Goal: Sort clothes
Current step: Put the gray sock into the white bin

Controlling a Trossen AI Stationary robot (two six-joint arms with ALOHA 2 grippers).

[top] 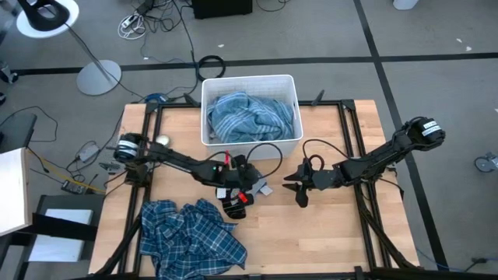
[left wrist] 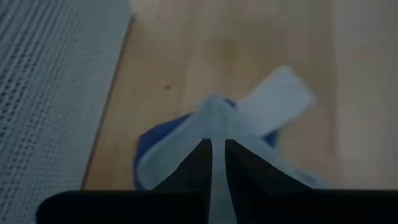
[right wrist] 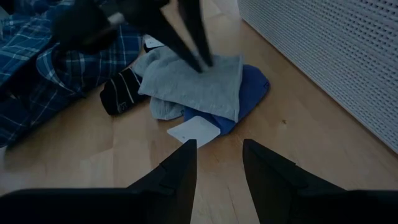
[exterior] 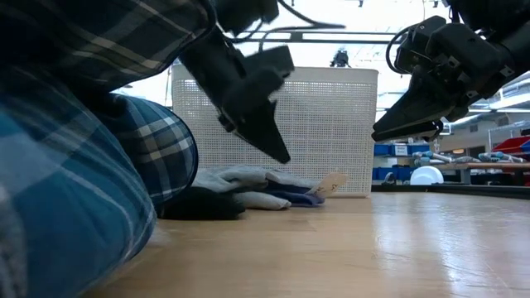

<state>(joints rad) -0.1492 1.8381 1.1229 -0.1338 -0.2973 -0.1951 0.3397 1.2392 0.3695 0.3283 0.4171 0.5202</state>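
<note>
A small heap lies at the table's middle: a grey piece (right wrist: 186,81) over a blue one (right wrist: 252,87), with a white tag (right wrist: 193,132) sticking out. A black piece with white marks (right wrist: 121,93) lies beside it. My left gripper (right wrist: 200,59) slants down just above the grey piece (exterior: 240,178). Its fingers are open by a narrow slit (left wrist: 217,149) with nothing between them. My right gripper (top: 294,189) hangs open to the right of the heap, clear of it. A blue-white plaid shirt (top: 191,233) lies crumpled at the near left. A grey-blue striped shirt (top: 253,117) lies in the bin.
The white perforated bin (top: 249,78) stands at the far middle of the table, close behind the heap (exterior: 331,124). Bare wood lies to the near right. The plaid shirt (exterior: 74,165) fills the left of the low view.
</note>
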